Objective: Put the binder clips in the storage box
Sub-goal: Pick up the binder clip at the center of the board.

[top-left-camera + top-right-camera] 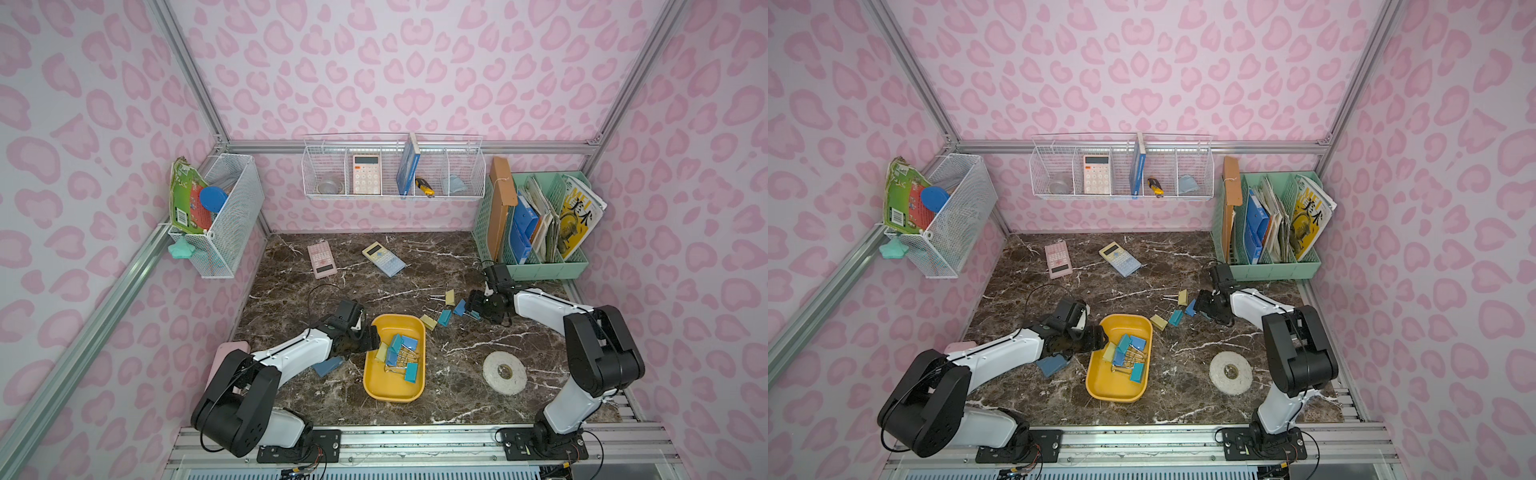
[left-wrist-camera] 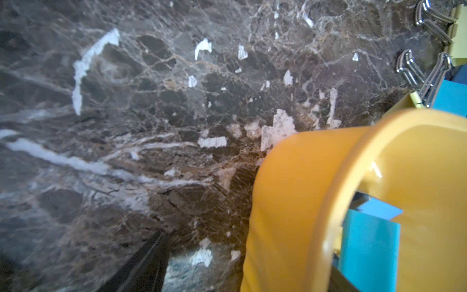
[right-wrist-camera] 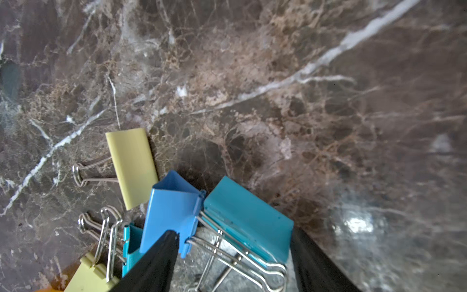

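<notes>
We are partway through the gathering. The shallow yellow plastic storage box (image 1: 390,390) sits on the dark marble counter (image 1: 449,353) between the two arms, with a heap of blue, teal and pale yellow binder clips (image 1: 397,353) already inside. Five more lie loose just beyond its far right corner, and the step in hand is picking one of them.

The right jaws stand wide open low over the counter, one finger on each side of a teal folded-metal clip (image 3: 249,217) with silver wire handles; nothing is gripped yet. A bright blue clip (image 3: 171,209) leans against one finger (image 3: 156,263), with a pale yellow clip (image 3: 131,166) just beside it. The next move, we judge, calls for closing squarely on the teal body without catching the blue neighbour, then a short lift over the rim.

The left jaws are also wide open and empty, straddling the box's wall (image 2: 290,202) on that arm's side, so we favour dropping toward the free side. The path looks short and clear. The white tape roll (image 1: 504,372) lies well apart, and the mint green slotted file organizer (image 1: 544,270) stands close behind the right arm.
</notes>
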`<state>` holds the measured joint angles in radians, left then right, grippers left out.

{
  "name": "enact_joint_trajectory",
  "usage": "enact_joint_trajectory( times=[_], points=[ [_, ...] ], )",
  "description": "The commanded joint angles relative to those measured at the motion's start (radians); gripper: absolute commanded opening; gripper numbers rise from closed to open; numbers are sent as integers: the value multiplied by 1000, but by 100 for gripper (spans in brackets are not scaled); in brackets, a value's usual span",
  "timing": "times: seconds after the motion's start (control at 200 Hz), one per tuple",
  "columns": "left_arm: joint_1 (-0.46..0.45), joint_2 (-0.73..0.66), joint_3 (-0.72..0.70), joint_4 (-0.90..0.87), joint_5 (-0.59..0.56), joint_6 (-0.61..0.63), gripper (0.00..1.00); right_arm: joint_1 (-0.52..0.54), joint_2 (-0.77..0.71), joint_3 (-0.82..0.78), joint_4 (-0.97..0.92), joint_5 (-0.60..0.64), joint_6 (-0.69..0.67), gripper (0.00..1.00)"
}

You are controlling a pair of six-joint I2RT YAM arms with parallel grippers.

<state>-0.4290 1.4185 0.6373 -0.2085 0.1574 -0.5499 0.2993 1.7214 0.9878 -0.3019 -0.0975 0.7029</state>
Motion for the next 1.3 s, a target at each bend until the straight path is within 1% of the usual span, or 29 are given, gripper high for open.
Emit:
enact_joint_trajectory(
  times=[0.0,0.16,0.275,0.485,0.57,0.741,0.851,1.296],
  points=[
    [1,8,-7,-86,2,-4,78,-4,28,44,16,2,1,74],
    [1,15,-7,-83,-1,-3,78,-7,92,149,-23,5,-21,73],
    [1,16,-9,-83,0,-1,78,-7,130,195,-45,4,-32,72],
    [1,10,-13,-79,3,-1,78,-6,113,159,-82,79,-33,73],
    [1,18,-11,-74,7,2,78,-3,99,133,-59,80,-16,73],
    [1,25,-8,-71,11,5,78,34,145,209,-106,137,-14,73],
    [1,21,-10,-69,10,5,78,44,163,238,-113,138,-11,73],
    [1,16,-13,-68,8,7,78,58,205,264,-133,200,-31,71]
  ],
)
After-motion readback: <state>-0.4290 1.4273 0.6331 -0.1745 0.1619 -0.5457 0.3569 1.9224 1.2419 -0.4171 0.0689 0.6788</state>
